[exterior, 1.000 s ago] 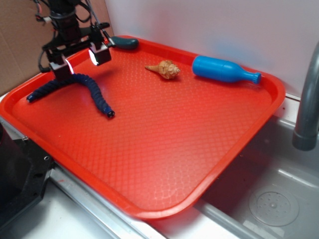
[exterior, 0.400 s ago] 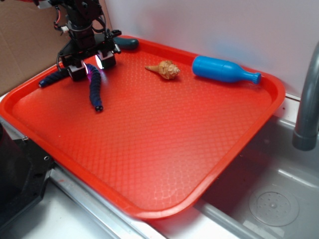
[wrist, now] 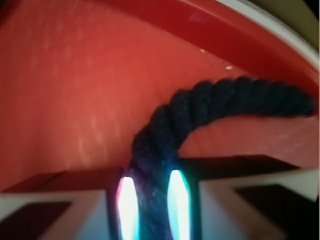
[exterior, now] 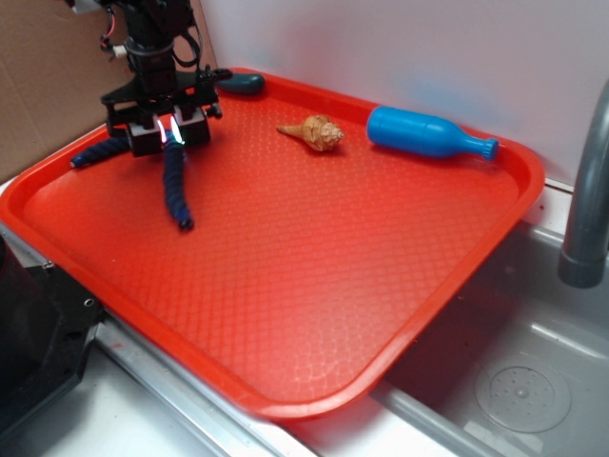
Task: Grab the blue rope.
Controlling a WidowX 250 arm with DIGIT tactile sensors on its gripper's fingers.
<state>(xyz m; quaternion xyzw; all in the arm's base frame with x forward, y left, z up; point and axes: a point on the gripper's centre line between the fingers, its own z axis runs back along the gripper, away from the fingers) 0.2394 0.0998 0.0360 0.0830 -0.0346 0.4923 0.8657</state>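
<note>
in the exterior view, the gripper (exterior: 170, 132) sits at the far left corner of the red tray (exterior: 400, 314), its jaws closed tight on the middle of the blue rope (exterior: 174, 186). one rope half trails left toward the tray rim; the other hangs forward, its bound tip touching or near the tray floor. a dark green lump (exterior: 240, 84) lies just behind the gripper, a tan shell (exterior: 314, 132) near the far rim, a bright blue bottle (exterior: 428, 133) near the far right rim. a grey faucet pipe (exterior: 585, 200) stands right of the tray.

in the wrist view, the rope (wrist: 200, 110) rises from between the two fingers (wrist: 75, 210), pinched there, then arcs right along the tray (wrist: 60, 90) rim.
</note>
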